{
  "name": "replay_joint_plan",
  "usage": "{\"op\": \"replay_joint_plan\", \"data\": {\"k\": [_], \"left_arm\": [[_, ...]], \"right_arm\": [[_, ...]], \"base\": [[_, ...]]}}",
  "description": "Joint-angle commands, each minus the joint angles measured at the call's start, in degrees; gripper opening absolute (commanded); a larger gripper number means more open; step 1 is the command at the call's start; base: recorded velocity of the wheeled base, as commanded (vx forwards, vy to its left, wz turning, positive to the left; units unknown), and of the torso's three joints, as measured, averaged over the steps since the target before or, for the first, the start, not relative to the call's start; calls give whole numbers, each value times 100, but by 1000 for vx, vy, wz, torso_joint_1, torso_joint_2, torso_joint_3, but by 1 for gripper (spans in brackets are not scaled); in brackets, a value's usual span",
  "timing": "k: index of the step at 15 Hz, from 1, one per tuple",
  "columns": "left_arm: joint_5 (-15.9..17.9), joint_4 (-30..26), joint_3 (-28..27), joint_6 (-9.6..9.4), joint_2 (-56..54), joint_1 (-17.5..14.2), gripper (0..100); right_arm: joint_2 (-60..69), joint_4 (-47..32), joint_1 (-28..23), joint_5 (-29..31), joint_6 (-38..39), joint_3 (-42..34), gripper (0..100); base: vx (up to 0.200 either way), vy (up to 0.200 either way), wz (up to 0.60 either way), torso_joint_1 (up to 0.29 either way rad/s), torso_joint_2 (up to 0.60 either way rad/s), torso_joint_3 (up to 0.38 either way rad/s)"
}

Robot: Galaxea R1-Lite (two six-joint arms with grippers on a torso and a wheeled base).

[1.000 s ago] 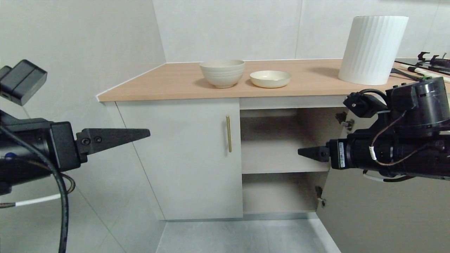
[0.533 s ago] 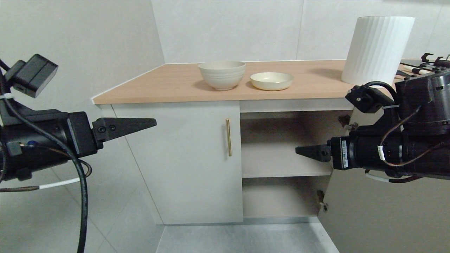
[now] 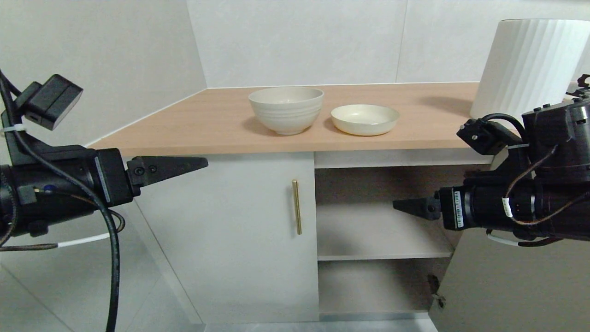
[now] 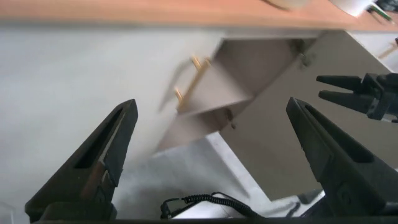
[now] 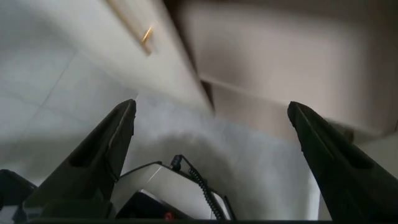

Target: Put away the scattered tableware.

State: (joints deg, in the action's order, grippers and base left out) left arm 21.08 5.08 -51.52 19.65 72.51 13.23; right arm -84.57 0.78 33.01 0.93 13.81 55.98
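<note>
A deep cream bowl (image 3: 286, 109) and a shallow cream dish (image 3: 365, 119) sit side by side on the wooden countertop (image 3: 207, 124). Below them the cabinet's right side stands open, showing a bare shelf (image 3: 368, 233). My left gripper (image 3: 198, 162) hangs open in front of the closed left door, below the counter edge. My right gripper (image 3: 400, 205) is open at the mouth of the open cabinet, level with the shelf. In the left wrist view my open left gripper (image 4: 211, 140) faces the cabinet, and the right gripper (image 4: 333, 88) shows farther off.
A tall white ribbed cylinder (image 3: 530, 64) stands on the counter at the right. The closed left door (image 3: 230, 230) has a gold bar handle (image 3: 297, 206). The opened right door (image 3: 507, 286) hangs below my right arm. Tiled walls meet at the back left corner.
The head view has shifted: counter and cabinet now look closer and lower in the picture. My left gripper has come forward toward the cabinet. The right gripper keeps its place at the opening.
</note>
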Motion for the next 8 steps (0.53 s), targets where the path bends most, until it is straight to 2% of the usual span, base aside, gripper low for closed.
{"op": "replay_joint_plan", "data": {"k": [1,8], "left_arm": [[2,1,10,4,26,4,100],[-7,1,10,4,18,31,100]], "right_arm": [[10,10,-5,4,-10,-17,100],[-7,10,3,-14,-133,-70,100]], "base": [[200,0,0,2,2,7],[0,0,0,0,0,0]]}}
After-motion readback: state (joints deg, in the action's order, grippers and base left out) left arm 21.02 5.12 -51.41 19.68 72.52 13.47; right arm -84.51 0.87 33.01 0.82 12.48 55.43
